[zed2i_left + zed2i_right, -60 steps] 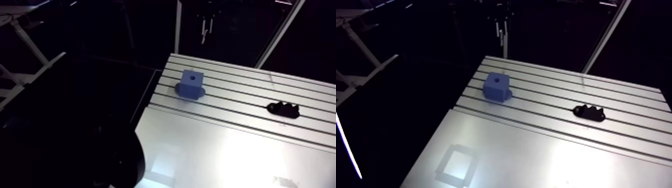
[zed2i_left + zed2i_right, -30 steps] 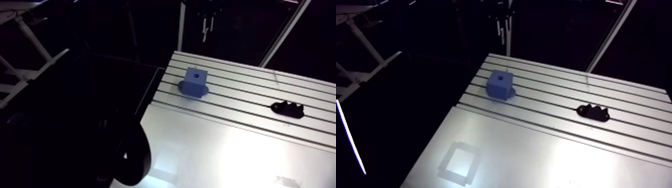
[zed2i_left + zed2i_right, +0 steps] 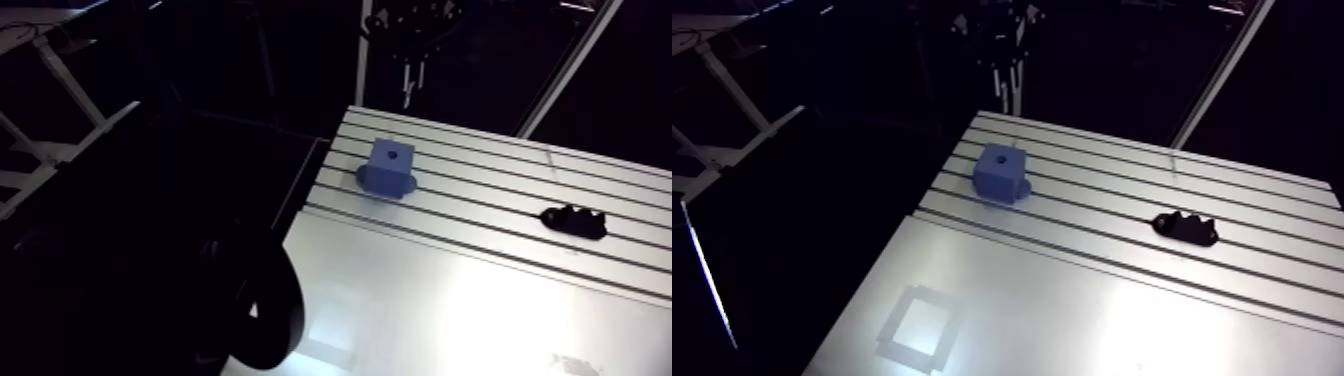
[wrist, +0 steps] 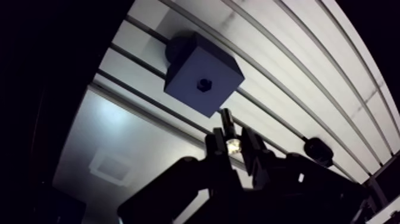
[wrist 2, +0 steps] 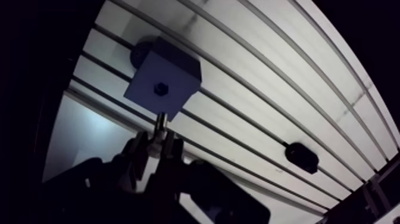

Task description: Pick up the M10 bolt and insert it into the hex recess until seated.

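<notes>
Close to one corner of the worktop [image 4: 286, 77], on its slotted half and just off the side edge, sits the blue block [image 4: 202, 80] with the hex recess [image 4: 204, 84] dark in the middle of its upper face. The M10 bolt [image 4: 227, 119] is not on the worktop: it is clamped in the jaws, which stand narrow around its bright end, and its shank points out ahead of them toward the block. In the wrist view the bolt's tip lies just short of the block's nearer edge, apart from it and not yet lined up with the recess. Glare makes it hard to say which end is gripped.

Several things could go wrong from here. If the descent starts off-centre, the tip would land on the flat face beside the recess and skid. With so short a hold, a sideways knock could tilt the bolt in the jaws and make it jam. If the flats do not match the recess, it would likely sit proud, not seated. The block looks unfastened, so pushing might slide it toward the edge.

Well along the same slots, toward the opposite side edge, lies a black fixture [image 3: 1184, 228]. No brand, label or writing can be read on anything.
</notes>
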`<state>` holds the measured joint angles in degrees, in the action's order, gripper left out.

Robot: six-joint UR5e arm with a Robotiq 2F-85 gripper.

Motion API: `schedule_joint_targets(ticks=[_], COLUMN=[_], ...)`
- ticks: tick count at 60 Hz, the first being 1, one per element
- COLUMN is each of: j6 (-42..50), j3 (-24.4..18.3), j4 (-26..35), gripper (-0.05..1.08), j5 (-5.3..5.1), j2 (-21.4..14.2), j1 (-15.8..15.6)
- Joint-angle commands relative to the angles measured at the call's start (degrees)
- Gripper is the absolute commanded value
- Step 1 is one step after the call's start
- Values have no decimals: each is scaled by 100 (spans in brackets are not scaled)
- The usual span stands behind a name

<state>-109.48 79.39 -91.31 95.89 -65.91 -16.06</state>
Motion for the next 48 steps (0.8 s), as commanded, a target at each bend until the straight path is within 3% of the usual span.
schedule_joint_targets(ticks=[1,8,48], j6=[1,-6,1], j3=[142,151,402], j4=[-189,-190,-295], gripper=[108,108,108], j5=[-21,-64,-57], j2=[-13,-5,-22], j1=[-3,-10,-20])
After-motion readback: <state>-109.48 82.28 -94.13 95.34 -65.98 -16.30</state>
